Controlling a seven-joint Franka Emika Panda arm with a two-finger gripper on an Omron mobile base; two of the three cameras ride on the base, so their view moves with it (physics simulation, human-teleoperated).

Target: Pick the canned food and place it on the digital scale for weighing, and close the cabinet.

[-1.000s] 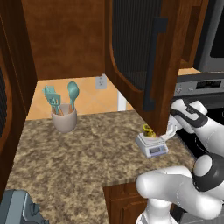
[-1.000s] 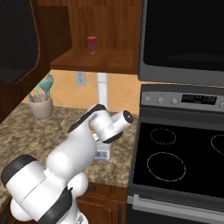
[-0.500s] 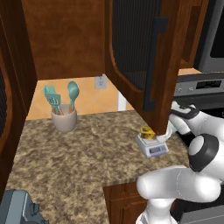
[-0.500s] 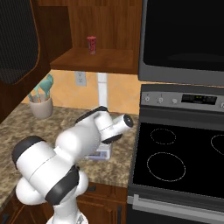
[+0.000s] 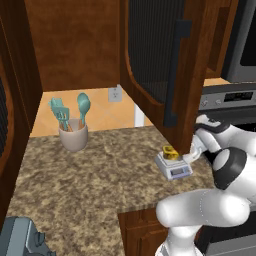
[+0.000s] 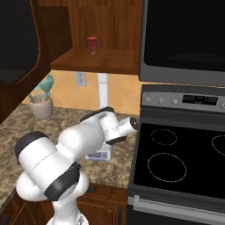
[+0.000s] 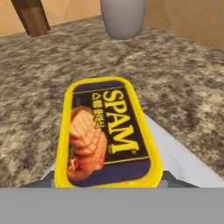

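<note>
- Near the worktop's (image 5: 100, 175) right front edge, the flat yellow tin (image 5: 170, 153) with rounded corners lies on the small grey square scale (image 5: 173, 165).
- White arm bends low beside the scale, behind the open wooden cabinet door (image 5: 160, 60).
- Tool's fingers are on either side of the tin, spread to about its width.
- Worktop is speckled stone; the door panel is ribbed.
</note>
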